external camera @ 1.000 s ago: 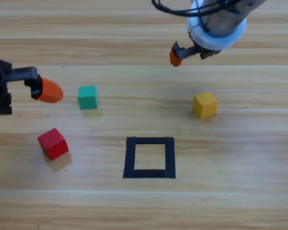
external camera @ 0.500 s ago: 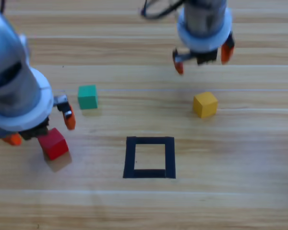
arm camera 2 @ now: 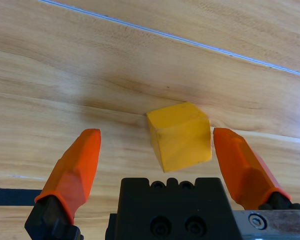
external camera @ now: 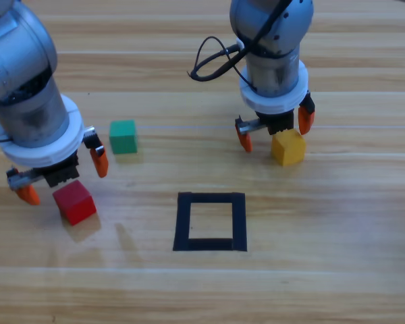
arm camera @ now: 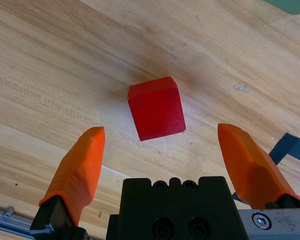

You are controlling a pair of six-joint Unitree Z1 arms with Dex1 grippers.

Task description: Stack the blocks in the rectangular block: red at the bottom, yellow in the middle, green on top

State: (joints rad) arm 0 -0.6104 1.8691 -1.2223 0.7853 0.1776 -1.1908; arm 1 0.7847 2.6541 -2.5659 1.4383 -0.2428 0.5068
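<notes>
The right gripper (external camera: 274, 130), spread wide, partly hid the small yellow cube (external camera: 288, 148). The left gripper (external camera: 62, 177), equally unclenched, hovered over the small red cube (external camera: 75, 202), the black tape frame (external camera: 210, 221) lying apart.

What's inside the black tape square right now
Only bare wood shows inside the black tape frame; none of it is covered. The red cube, yellow cube and green cube all sit on the table outside it.
</notes>
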